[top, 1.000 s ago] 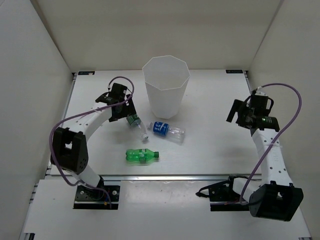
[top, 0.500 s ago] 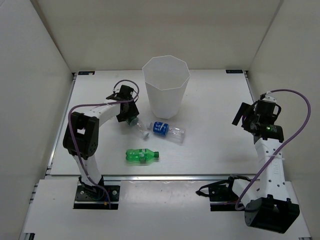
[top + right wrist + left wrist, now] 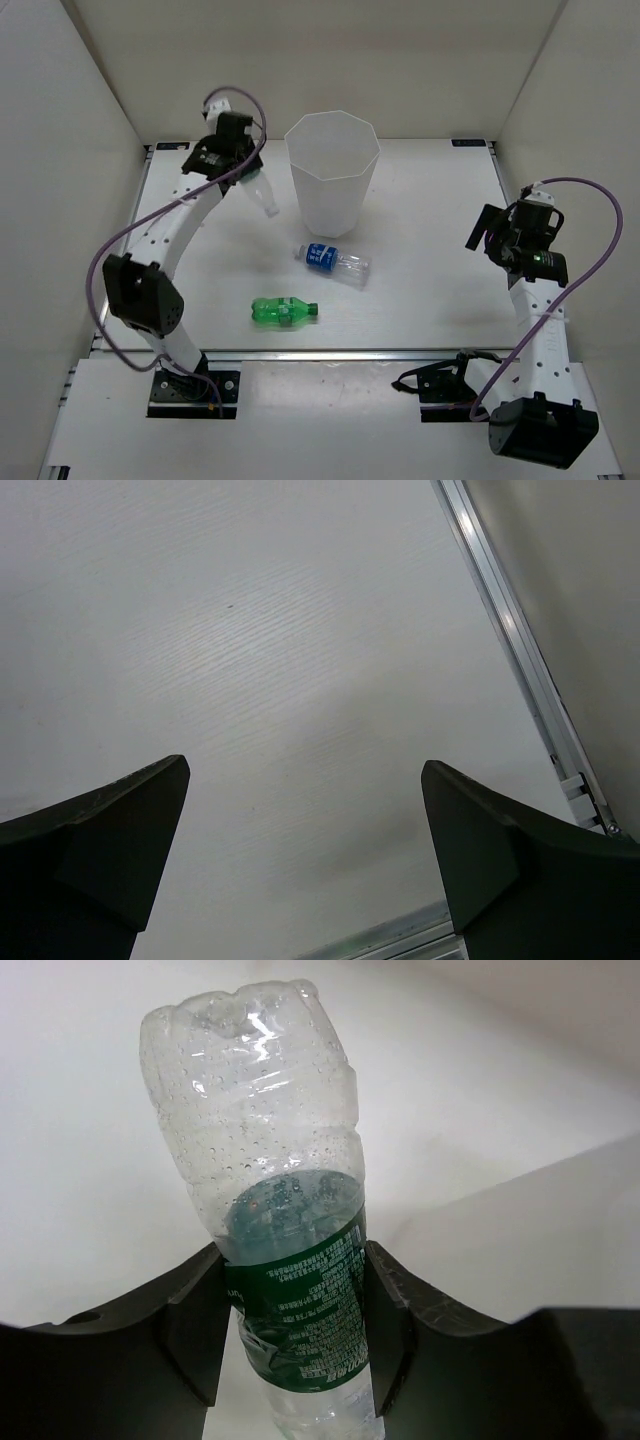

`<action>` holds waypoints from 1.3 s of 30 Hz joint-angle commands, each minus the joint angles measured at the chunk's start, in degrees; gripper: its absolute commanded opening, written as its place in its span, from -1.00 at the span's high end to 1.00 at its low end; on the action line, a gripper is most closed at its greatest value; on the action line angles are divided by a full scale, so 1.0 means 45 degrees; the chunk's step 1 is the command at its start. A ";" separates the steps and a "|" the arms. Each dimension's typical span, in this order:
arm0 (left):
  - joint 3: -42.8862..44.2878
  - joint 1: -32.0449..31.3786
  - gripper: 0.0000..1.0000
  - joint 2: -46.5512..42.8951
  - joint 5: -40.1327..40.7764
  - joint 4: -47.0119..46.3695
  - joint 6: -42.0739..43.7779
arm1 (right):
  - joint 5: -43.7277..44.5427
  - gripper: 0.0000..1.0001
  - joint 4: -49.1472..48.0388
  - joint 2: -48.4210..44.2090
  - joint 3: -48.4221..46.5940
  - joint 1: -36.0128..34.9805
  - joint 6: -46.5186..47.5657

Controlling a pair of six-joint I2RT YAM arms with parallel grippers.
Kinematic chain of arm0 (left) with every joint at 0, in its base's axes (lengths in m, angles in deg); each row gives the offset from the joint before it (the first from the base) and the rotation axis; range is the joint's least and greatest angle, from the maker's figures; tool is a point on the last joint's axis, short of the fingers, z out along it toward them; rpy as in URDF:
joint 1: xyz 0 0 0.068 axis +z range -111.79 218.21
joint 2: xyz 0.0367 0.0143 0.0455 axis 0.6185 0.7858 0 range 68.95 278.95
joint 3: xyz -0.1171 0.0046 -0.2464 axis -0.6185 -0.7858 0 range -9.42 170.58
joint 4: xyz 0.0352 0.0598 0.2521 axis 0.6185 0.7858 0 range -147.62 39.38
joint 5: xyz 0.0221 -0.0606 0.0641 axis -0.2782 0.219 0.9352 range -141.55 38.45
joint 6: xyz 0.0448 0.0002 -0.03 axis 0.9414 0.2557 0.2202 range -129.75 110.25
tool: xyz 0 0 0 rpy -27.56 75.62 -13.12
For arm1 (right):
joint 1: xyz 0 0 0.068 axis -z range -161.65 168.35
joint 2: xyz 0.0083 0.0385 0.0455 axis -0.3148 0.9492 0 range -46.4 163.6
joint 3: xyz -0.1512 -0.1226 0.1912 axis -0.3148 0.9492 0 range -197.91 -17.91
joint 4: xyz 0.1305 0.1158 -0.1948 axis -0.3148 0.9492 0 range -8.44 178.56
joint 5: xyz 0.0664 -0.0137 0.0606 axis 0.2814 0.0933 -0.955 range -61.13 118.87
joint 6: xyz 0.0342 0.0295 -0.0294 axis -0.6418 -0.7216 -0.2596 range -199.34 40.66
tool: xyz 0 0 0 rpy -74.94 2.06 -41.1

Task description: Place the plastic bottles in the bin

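Observation:
My left gripper (image 3: 243, 176) is shut on a clear plastic bottle with a dark green label (image 3: 295, 1290), held in the air to the left of the white faceted bin (image 3: 331, 172). That bottle (image 3: 259, 193) hangs cap down beside the bin's wall. In the left wrist view both black fingers (image 3: 195, 1325) press on the label. A clear bottle with a blue label (image 3: 333, 262) lies on the table in front of the bin. An all-green bottle (image 3: 284, 312) lies nearer the front edge. My right gripper (image 3: 490, 232) stands open at the right, nothing between its fingers (image 3: 130, 830).
The white table (image 3: 430, 210) is walled on three sides. A metal rail (image 3: 520, 650) runs along the table's right edge, close to my right gripper. Purple cables loop off both arms.
My left gripper closed on the dark-labelled bottle and lifted it off the table, up and back to the bin's left side. The right arm has barely shifted since half a second ago.

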State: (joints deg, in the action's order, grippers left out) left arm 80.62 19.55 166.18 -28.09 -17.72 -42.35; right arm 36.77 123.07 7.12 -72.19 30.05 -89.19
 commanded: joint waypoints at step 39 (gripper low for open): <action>-0.4104 0.0507 -0.97 -0.5758 -0.2947 -0.0450 0.0684 | -0.5152 -0.98 -0.4968 0.2655 0.0638 -0.8909 0.3846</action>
State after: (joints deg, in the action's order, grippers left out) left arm 72.97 16.36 144.85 -34.08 -26.60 -35.38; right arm 19.22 106.94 15.25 -66.77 -9.16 -77.78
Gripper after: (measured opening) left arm 0.985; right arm 0.993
